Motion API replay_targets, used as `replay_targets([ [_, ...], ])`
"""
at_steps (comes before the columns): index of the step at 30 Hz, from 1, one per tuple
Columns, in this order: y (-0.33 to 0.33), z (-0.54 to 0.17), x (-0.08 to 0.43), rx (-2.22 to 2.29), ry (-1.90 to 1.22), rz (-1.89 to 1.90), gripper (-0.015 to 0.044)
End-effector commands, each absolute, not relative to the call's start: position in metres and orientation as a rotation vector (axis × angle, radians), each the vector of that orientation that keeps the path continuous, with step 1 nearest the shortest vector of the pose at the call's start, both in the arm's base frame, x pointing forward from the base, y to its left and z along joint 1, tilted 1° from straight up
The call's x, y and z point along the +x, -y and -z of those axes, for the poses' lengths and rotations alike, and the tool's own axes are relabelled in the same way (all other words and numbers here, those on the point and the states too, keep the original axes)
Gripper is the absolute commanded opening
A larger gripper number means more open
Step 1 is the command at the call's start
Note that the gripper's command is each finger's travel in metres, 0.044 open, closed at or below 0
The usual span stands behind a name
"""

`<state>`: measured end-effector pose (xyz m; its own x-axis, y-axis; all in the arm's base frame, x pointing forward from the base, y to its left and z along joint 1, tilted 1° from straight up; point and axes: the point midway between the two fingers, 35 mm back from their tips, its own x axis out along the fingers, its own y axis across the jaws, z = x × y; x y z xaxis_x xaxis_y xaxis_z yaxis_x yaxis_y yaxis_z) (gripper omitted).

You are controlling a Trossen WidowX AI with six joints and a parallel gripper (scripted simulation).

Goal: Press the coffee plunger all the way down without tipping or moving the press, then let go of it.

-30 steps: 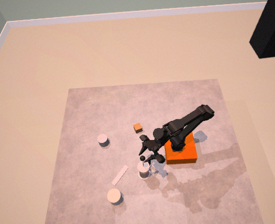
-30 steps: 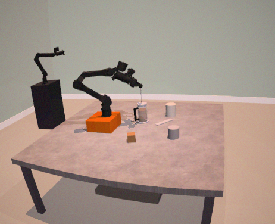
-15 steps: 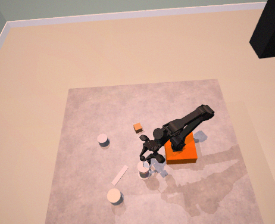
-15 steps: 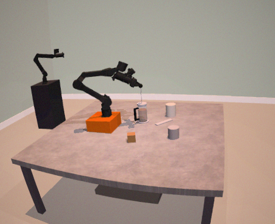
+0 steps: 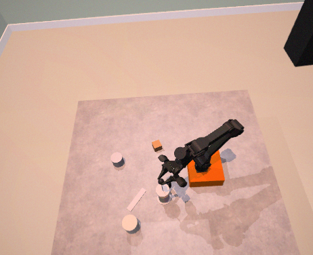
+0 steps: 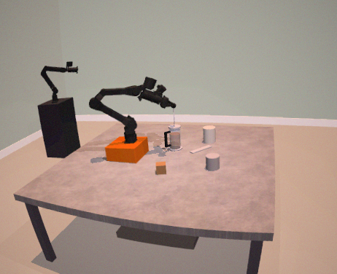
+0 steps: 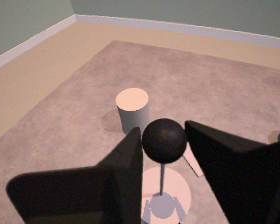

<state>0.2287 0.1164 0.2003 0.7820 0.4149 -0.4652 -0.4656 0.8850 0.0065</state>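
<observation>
My arm rises from the orange base block (image 6: pixel 128 149), bends back at the elbow and reaches forward over the worktop (image 6: pixel 241 171), with the wrist tipped slightly downward. My end effector (image 7: pixel 163 141) is closed on the plunger knob (image 7: pixel 164 139): in the wrist view the dark ball sits between my two fingers, each pressing against one side of it. From the exterior view the knob is hidden inside the fingertips, and the thin plunger rod (image 6: pixel 173 116) hangs straight down from them, fully raised, into the lid of the coffee press (image 6: pixel 174 138).

The coffee press stands upright on the worktop just in front of my base, its black handle (image 6: pixel 166 139) turned toward the base. Its glass body looks see-through; I cannot tell whether anything is in it.

A flat pale strip (image 5: pixel 136 199) lies on the worktop just beside the press. Two pale cylinders (image 5: pixel 116 158) (image 5: pixel 129 222) stand farther out, one on either side of the strip, well apart from the press. A small orange cube (image 5: pixel 157 145) sits near my forearm. None of these touches the press. A tall dark pedestal (image 6: pixel 57 125) carrying a second thin arm stands on the floor off the worktop.
</observation>
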Motion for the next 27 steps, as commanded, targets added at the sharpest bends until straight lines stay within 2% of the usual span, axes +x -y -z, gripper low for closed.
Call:
replay_targets([
  [1, -0.116, -0.178, 0.228, -0.115, -0.519, -0.471, 0.0128],
  [27, -0.119, -0.135, 0.233, -0.115, -0.519, -0.471, 0.0128],
])
